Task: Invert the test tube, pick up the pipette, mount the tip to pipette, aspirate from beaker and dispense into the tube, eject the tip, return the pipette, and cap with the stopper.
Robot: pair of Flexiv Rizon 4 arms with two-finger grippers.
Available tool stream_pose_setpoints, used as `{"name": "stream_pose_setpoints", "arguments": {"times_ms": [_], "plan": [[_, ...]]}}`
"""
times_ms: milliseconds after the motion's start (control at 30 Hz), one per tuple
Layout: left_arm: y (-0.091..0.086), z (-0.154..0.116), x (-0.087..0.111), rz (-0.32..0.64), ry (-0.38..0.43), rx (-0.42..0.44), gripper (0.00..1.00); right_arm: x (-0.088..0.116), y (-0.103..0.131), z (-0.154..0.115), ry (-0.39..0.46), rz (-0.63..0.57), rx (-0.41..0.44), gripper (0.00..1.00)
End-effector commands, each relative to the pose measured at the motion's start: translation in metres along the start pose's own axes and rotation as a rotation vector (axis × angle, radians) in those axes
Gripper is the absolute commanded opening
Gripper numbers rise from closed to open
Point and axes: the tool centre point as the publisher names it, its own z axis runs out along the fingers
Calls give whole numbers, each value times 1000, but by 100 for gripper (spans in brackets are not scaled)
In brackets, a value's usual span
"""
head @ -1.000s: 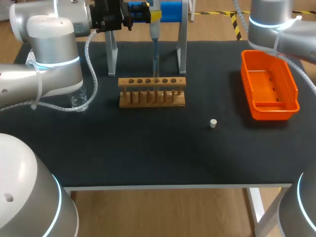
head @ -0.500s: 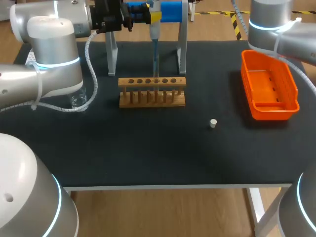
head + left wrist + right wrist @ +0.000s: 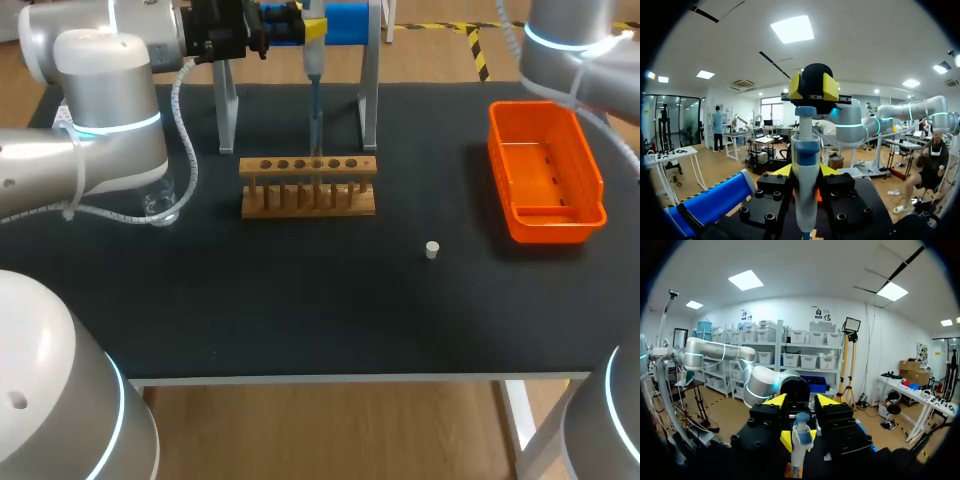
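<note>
A: Where is the pipette point(image 3: 313, 60) right now?

B: Upright at the back of the counter point(image 3: 300, 310), between the 2 legs of the stand point(image 3: 369, 100). Its thin lower end points down at the wooden rack point(image 3: 308, 165). The left fingers point(image 3: 827, 170) sit close against its body from both sides, so I judge them closed on it.

A: And the right fingers point(image 3: 824, 401)?

B: Spread apart with nothing between them, facing the pipette from the far side.

A: What could go wrong from here?

B: That lower end hangs very near the rack's holes, and I can't make out the test tube clearly there. If the line-up is off, going down would strike wood or a glass rim, bending the tip or tilting the rack. A sideways move could knock the pipette on a stand leg and twist it in the grip.

A: Anything else?

B: The stopper point(image 3: 432, 250) lies loose in the open, small and likely to roll if nudged. The beaker point(image 3: 160, 205) stands just beside the left arm point(image 3: 100, 130), so a careless swing could topple it.
</note>
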Motion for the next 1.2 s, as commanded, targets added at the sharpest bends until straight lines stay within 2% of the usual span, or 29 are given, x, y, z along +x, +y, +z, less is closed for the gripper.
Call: {"name": "stream_pose_setpoints", "arguments": {"times_ms": [33, 267, 400, 600, 933, 1133, 1200], "plan": [[-1, 0, -1, -1, 2, -1, 0, 16, 1, -29, -27, -27, 10, 100], [-1, 0, -1, -1, 2, -1, 0, 31, -22, -62, -47, -94, 74, 100], [-1, 0, -1, -1, 2, -1, 0, 43, -51, -71, -24, -133, 94, 100], [-1, 0, -1, -1, 2, -1, 0, 48, -98, -82, -21, -171, 86, 100], [-1, 0, -1, -1, 2, -1, 0, 50, -164, -66, 29, -201, 113, 100], [-1, 0, -1, -1, 2, -1, 0, 46, -197, -49, 49, -193, 110, 100], [-1, 0, -1, -1, 2, -1, 0, 45, -205, -45, 74, -173, 82, 100]]}}
